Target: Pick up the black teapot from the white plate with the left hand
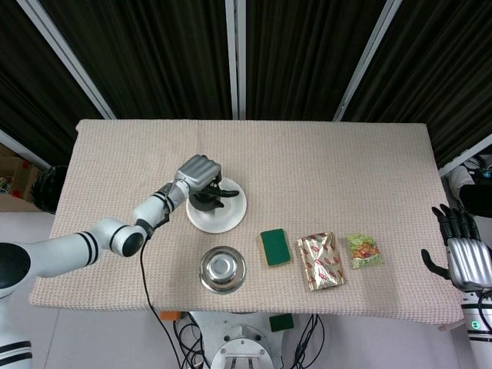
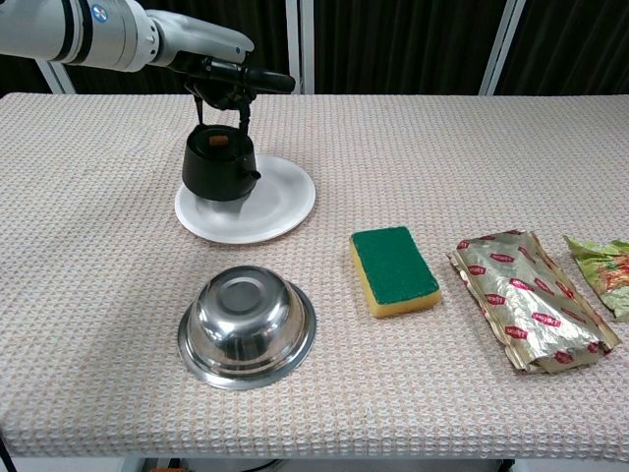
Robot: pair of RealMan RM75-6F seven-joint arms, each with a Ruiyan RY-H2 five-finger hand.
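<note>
Your black teapot [image 2: 218, 167] hangs by its handle from your left hand [image 2: 224, 81], fingers curled around the handle, upper left of the chest view, lifted over the left edge of the white plate [image 2: 280, 202]. Below it sits the steel bowl [image 2: 247, 326], then green sponge [image 2: 394, 268], foil packet [image 2: 529, 300] and snack bag [image 2: 601, 269] rightward. Your right hand [image 1: 466, 257] sits at the head view's right edge, off the table [image 1: 346, 169], fingers loosely apart, holding nothing.

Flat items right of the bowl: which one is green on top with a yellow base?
The sponge, nearest the steel bowl. The gold foil packet and the green snack bag are wrappers.
</note>
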